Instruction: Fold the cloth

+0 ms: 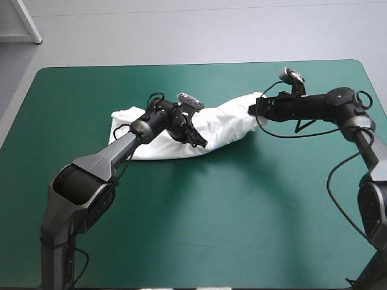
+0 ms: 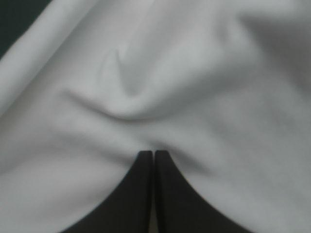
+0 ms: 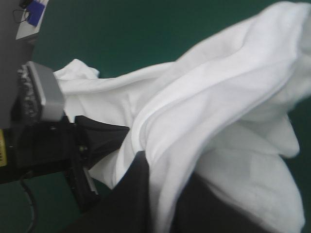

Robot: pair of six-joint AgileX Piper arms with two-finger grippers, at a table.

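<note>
Where right gripper (image 1: 253,110) pinches, the T-shirt (image 1: 225,124) bunches.

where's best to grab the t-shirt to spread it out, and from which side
Probably take the T-shirt by its loose left end, coming in low from the left edge of the teal-green cover. That end lies flat with its edge free, while the middle bunches at the left gripper and the right gripper pinches the other end.

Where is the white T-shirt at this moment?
In the high view the white short-sleeved T-shirt lies across the far middle of the teal-green table cover, stretched between the left gripper and right gripper, only the right gripper's jaws shut on it.
</note>
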